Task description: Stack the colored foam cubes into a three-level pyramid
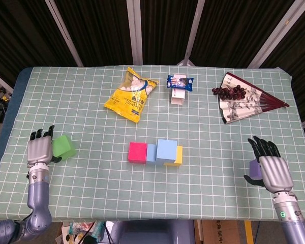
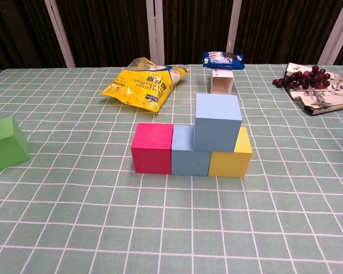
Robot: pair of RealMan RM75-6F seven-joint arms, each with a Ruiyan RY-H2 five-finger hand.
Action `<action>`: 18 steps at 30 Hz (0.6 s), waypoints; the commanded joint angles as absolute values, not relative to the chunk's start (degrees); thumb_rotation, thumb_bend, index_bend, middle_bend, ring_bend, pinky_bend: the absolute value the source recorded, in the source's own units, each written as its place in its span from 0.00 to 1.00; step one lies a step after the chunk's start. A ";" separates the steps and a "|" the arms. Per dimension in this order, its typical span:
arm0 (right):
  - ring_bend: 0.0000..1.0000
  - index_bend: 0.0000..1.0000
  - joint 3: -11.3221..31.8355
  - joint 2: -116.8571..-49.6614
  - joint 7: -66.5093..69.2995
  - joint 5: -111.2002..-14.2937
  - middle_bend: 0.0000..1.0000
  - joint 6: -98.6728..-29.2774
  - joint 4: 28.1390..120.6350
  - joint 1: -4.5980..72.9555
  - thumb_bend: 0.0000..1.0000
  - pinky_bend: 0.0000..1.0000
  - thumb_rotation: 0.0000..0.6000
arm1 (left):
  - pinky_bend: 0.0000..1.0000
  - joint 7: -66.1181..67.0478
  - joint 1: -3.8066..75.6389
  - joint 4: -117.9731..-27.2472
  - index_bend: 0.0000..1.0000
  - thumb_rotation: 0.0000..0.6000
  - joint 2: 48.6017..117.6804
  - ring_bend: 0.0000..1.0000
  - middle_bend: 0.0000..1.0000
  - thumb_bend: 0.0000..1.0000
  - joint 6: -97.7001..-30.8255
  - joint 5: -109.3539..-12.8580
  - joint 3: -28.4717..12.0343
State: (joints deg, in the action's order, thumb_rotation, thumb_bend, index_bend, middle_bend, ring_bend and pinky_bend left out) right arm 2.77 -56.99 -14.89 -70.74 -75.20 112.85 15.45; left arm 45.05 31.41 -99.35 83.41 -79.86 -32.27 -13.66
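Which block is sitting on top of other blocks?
The upper light blue cube. It rests on the lower light blue cube and the yellow cube; every other cube sits on the table.

Two cameras, one high and one low, facing the same way across the table.
The head view looks steeply down on the whole green checked tablecloth, edge to edge. The chest view sits low near the front edge, close to the row of coloured foam cubes, which both views share, with the yellow snack bag behind them.
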 commanded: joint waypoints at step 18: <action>0.00 0.00 3.48 -56.87 -14.62 -70.22 0.00 -74.14 112.91 15.02 0.20 0.00 1.00 | 0.10 42.23 32.39 -97.42 0.05 1.00 85.53 0.10 0.39 0.31 -79.31 -40.80 -11.49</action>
